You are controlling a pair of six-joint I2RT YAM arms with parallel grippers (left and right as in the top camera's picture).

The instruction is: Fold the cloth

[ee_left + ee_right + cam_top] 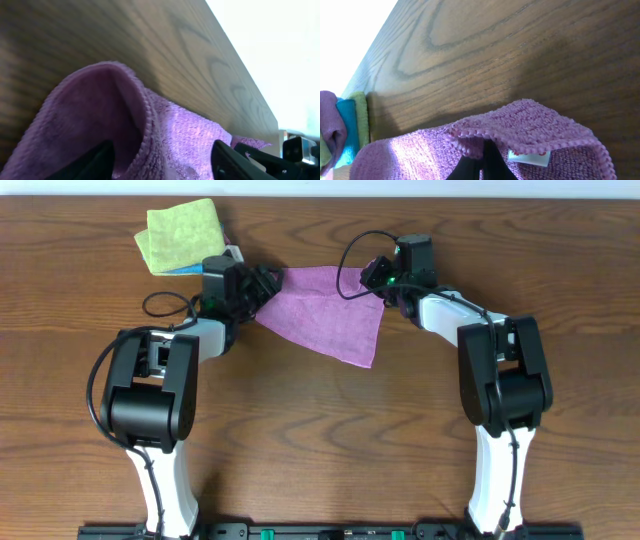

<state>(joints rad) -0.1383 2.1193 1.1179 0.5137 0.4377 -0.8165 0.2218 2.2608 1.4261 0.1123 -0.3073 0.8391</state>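
Observation:
The purple cloth (325, 310) lies spread on the wooden table between my two grippers, near the far edge. My left gripper (263, 285) is at its upper left corner. In the left wrist view the fingers (165, 162) stand wide apart with a raised fold of the cloth (190, 130) between them. My right gripper (378, 280) is at the upper right corner. In the right wrist view its fingers (482, 160) are pressed together on the lifted cloth edge (535, 120), next to a white tag (529, 156).
A yellow-green folded cloth (180, 235) lies at the far left on a blue folded cloth (190, 270), just behind my left gripper. Both show at the left of the right wrist view (362, 115). The table's far edge (320, 197) is close.

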